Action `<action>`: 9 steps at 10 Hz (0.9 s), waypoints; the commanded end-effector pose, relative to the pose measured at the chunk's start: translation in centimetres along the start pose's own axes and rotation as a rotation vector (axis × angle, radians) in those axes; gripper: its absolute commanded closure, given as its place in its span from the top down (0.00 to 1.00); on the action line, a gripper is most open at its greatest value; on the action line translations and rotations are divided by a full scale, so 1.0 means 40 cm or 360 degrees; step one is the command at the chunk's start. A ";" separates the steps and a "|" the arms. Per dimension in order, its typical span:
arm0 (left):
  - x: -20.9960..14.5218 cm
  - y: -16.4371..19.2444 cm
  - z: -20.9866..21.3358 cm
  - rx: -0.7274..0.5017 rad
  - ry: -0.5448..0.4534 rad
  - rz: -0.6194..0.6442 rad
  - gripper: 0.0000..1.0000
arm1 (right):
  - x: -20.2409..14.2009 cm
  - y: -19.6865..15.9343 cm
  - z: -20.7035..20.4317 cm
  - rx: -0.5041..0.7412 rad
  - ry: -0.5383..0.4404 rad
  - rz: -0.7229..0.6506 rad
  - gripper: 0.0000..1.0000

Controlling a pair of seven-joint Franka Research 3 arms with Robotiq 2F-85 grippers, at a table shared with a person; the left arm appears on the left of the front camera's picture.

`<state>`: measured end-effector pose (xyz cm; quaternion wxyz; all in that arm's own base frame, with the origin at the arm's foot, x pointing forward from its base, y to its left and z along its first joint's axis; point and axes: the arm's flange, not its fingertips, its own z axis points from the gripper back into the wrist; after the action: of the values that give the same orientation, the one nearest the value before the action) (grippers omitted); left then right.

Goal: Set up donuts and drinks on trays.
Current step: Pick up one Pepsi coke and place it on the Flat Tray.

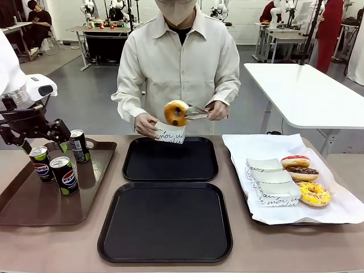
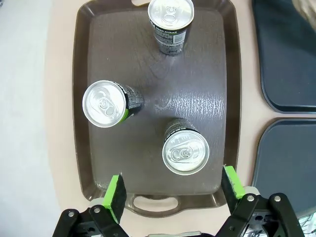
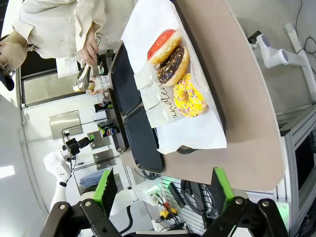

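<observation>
Three black Pepsi cans stand on the brown handled tray. My left gripper hangs open above the tray's near end; in the left wrist view its fingers straddle the tray's handle, just short of the nearest can. Two black trays lie in the middle with nothing on them. The person holds a golden dotted donut in tongs over a paper sleeve. Red-glazed, chocolate and yellow sprinkled donuts lie ahead of my open right gripper.
The three loose donuts rest on a white-paper-lined tray at the right, beside a few paper sleeves. A white table stands behind the person at the right.
</observation>
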<state>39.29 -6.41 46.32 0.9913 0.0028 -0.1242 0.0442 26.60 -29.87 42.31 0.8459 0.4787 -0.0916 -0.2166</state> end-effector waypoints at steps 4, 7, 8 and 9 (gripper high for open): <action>0.009 -0.017 -0.005 0.0025 0.0037 -0.0039 1.00 | -0.005 0.000 0.004 0.0000 0.0021 -0.0012 1.00; 0.054 -0.024 -0.055 -0.0029 0.0157 -0.0036 1.00 | -0.005 0.000 0.004 0.0000 0.0021 -0.0012 1.00; 0.061 -0.023 -0.074 -0.0012 0.0173 -0.0031 1.00 | -0.005 0.000 0.004 0.0000 0.0021 -0.0012 1.00; 0.069 -0.021 -0.092 0.0013 0.0186 -0.0015 1.00 | -0.005 0.000 0.004 0.0000 0.0021 -0.0012 1.00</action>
<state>42.08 -7.01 43.36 0.9968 -0.0021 -0.0701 0.0385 26.58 -29.88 42.31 0.8457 0.4789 -0.0915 -0.2168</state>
